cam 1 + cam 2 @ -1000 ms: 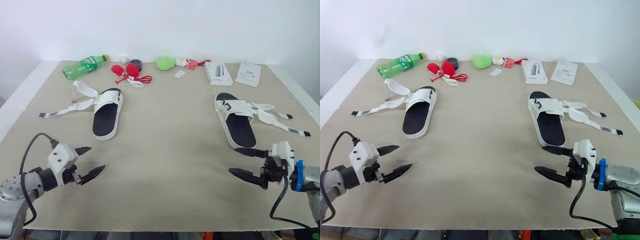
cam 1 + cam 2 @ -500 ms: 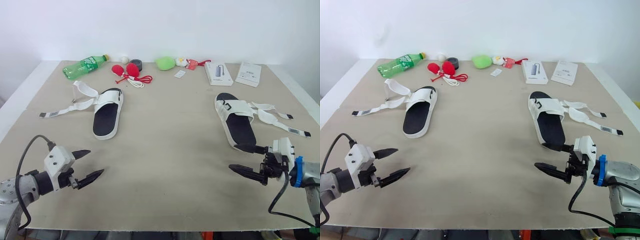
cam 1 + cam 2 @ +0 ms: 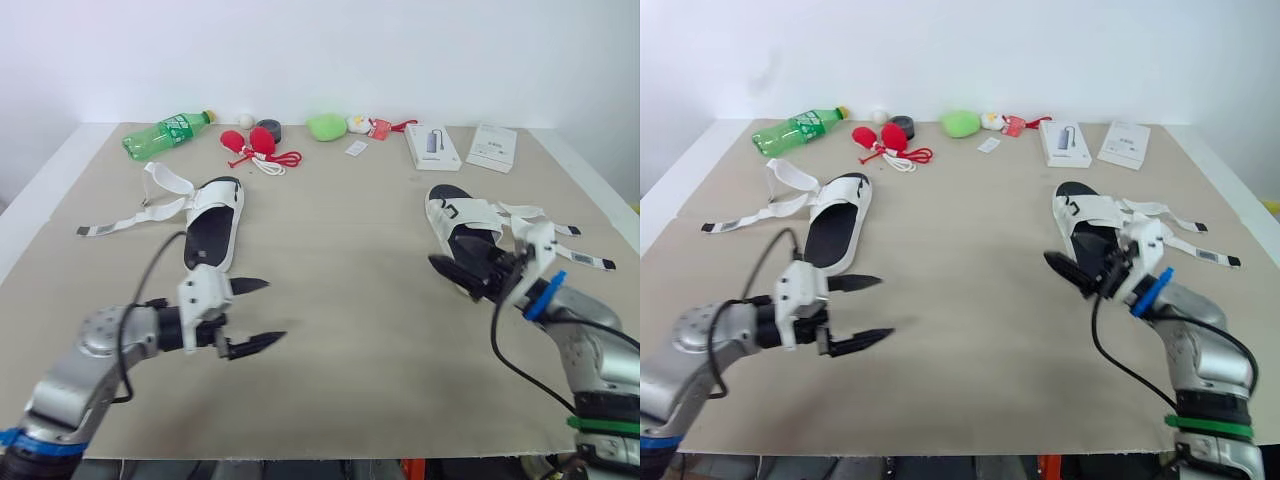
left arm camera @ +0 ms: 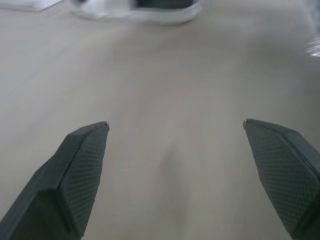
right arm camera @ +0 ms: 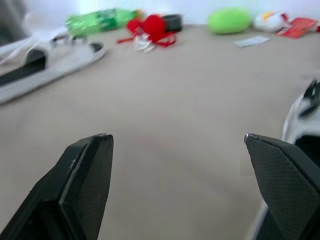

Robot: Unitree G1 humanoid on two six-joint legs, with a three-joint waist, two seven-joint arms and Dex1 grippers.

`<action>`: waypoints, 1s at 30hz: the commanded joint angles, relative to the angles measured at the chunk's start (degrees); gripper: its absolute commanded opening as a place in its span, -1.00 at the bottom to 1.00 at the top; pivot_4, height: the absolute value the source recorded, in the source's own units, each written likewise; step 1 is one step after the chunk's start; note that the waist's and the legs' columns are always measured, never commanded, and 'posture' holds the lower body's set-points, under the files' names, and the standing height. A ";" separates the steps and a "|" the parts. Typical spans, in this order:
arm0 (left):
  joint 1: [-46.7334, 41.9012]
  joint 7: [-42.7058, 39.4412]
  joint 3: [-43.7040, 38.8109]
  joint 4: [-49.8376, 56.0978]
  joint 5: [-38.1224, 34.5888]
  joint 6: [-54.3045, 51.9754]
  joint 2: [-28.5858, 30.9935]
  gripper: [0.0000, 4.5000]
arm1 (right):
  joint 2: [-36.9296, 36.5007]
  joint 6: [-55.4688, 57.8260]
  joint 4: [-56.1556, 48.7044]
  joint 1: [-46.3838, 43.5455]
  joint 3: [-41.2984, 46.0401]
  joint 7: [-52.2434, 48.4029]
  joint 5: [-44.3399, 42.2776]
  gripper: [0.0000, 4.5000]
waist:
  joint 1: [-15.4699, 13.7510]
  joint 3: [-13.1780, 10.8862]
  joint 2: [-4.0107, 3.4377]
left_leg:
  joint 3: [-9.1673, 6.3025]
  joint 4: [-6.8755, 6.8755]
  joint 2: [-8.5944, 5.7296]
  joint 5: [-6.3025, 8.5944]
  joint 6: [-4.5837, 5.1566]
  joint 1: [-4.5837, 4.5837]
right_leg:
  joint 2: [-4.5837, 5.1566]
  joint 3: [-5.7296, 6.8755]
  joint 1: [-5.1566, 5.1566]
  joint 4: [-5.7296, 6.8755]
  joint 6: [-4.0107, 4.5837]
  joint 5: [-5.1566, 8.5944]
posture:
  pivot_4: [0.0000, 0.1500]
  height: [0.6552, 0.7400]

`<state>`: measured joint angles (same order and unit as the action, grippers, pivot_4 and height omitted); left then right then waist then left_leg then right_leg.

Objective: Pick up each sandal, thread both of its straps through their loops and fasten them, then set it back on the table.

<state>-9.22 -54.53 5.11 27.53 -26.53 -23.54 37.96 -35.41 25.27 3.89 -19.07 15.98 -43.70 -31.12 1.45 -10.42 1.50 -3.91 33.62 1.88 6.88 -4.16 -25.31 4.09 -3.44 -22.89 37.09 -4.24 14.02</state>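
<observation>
Head stereo pair overlooking table (image 3: 340,230), wrist cameras low, close

Bright, even light from above washes the beige tabletop (image 3: 340,230) and the plain white wall (image 3: 400,50) behind it. The left white sandal with a black footbed (image 3: 213,235) and the right white sandal with a black footbed (image 3: 465,212) cast only thin, soft-edged shadows tight against their soles.

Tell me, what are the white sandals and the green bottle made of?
The left sandal and right sandal look like matte white foam or rubber with dark footbeds; straps seem fabric. The green bottle looks like see-through shiny plastic.
</observation>
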 commanded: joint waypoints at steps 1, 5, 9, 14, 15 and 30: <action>-6.51 0.11 5.90 -2.14 2.09 -0.02 -3.94 0.97 | 2.40 4.95 -3.14 -3.13 0.73 10.22 1.04 1.00 | -0.12 0.00 0.00 | -0.01 -0.01 0.00 0.00 0.00 -0.01 | -0.03 -0.04 0.01 0.00 -0.04 0.03 | 1.00 1.00; -9.94 -0.28 8.20 -4.36 2.44 0.23 -6.82 0.97 | 4.40 6.05 -3.52 -4.64 -1.08 16.03 4.56 1.00 | -0.03 0.00 0.00 | -0.11 -0.01 -0.01 0.00 0.02 -0.06 | -0.14 -0.12 0.01 0.00 -0.12 0.06 | 1.00 1.00; -8.86 -1.05 8.59 -3.04 1.02 -0.64 -7.24 0.97 | 4.91 8.68 -3.20 -7.13 -1.11 21.35 6.69 1.00 | 0.56 0.00 -0.03 | -0.10 -0.06 0.01 0.03 0.09 -0.06 | -0.20 -0.19 -0.04 0.02 -0.14 0.07 | 1.00 1.00; -8.53 -0.12 9.21 -1.90 1.60 -1.26 -8.19 0.97 | 4.65 13.93 -8.55 -6.39 -0.68 22.66 5.36 1.00 | 0.67 0.00 -0.02 | -0.11 -0.05 0.05 0.00 0.14 -0.05 | -0.24 -0.21 -0.03 0.04 -0.10 0.05 | 1.00 1.00; -8.51 0.10 9.29 -1.74 1.75 -1.30 -8.28 0.97 | 4.96 14.56 -9.00 -6.26 -0.36 23.05 5.22 1.00 | 0.67 0.00 -0.02 | -0.10 -0.05 0.05 -0.01 0.15 -0.05 | -0.24 -0.22 -0.03 0.04 -0.10 0.04 | 1.00 1.00; -9.38 3.92 8.63 -1.52 1.79 -1.38 -10.55 0.97 | 8.90 8.73 2.26 -10.42 -2.08 26.51 10.63 1.00 | 1.12 0.00 -0.02 | -0.09 -0.02 0.05 -0.10 0.28 -0.04 | -0.27 -0.25 -0.03 0.04 -0.06 -0.07 | 1.00 1.00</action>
<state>-17.92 -50.82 14.73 23.97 -24.21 -25.17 27.65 -26.40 36.04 6.13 -27.78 13.49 -17.57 -21.22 2.57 -10.43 1.48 -4.00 33.60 1.93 6.77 -3.87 -25.35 3.82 -3.69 -22.92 37.13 -4.31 13.94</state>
